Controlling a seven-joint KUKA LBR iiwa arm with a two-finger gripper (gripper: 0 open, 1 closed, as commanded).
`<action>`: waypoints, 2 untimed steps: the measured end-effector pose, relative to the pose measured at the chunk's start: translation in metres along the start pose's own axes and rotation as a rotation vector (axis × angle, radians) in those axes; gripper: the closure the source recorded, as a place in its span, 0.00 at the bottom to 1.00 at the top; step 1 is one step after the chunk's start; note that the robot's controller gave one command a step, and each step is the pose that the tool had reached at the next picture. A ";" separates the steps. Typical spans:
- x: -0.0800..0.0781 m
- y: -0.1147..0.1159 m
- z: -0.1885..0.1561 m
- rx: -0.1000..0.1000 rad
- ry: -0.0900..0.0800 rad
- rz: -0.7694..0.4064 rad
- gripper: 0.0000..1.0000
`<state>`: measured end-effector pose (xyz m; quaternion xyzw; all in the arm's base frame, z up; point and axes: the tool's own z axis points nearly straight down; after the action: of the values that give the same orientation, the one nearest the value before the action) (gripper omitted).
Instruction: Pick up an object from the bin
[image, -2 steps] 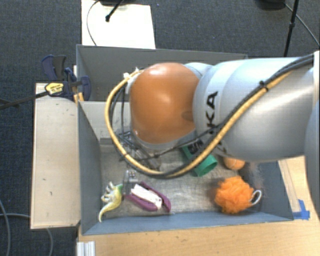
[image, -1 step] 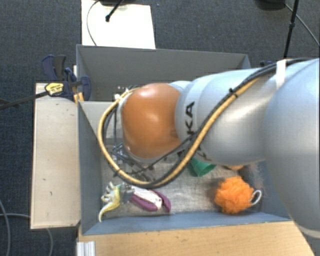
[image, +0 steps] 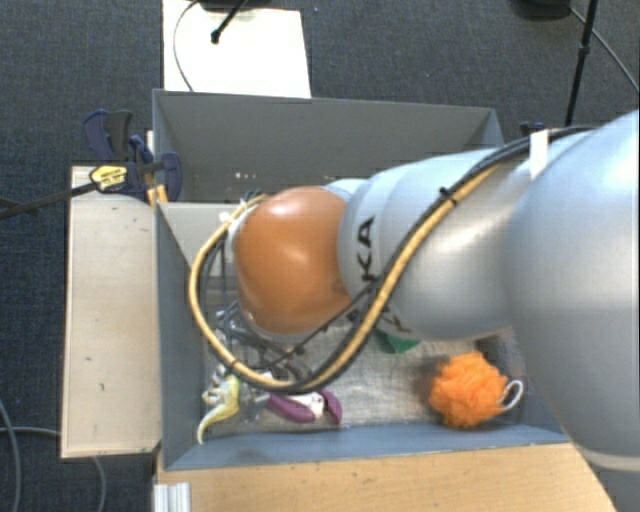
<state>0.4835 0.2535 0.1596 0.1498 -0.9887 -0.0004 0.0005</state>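
Here, the silver arm (image: 480, 250) reaches in from the right and hangs low over the left half of the grey metal bin (image: 178, 300). Its rounded orange cover (image: 290, 260) sits above the bin floor and hides most of what lies under the wrist. A yellow-and-black cable (image: 400, 262) runs along the arm, loops round the left side of the orange cover and curves back beneath it. Dark metal parts of the wrist show just below the cover, pointing down toward the front-left part of the floor. The cover and cable mask the jaws, so I cannot tell whether they are spread or pressed together, nor whether anything sits between them. The things nearest to them lie in the front-left corner. There a yellow curved piece (image: 222, 405) rests close to the left wall, partly under the cable loop. Just to its right a purple piece (image: 295, 406) with a white end lies flat on the floor near the front wall. Those two lie just beside each other, and I cannot tell whether they touch. A small green thing (image: 400, 344) peeks out from under the arm near the middle of the bin. Well apart from the corner pair, an orange fluffy puff (image: 466, 390) with a white loop sits by the front wall toward the right.
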 end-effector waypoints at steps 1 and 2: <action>-0.014 -0.005 0.023 0.001 -0.004 -0.304 0.00; -0.012 -0.007 0.091 0.004 0.001 -0.430 0.00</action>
<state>0.4966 0.2501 0.0681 0.3571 -0.9341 0.0016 0.0004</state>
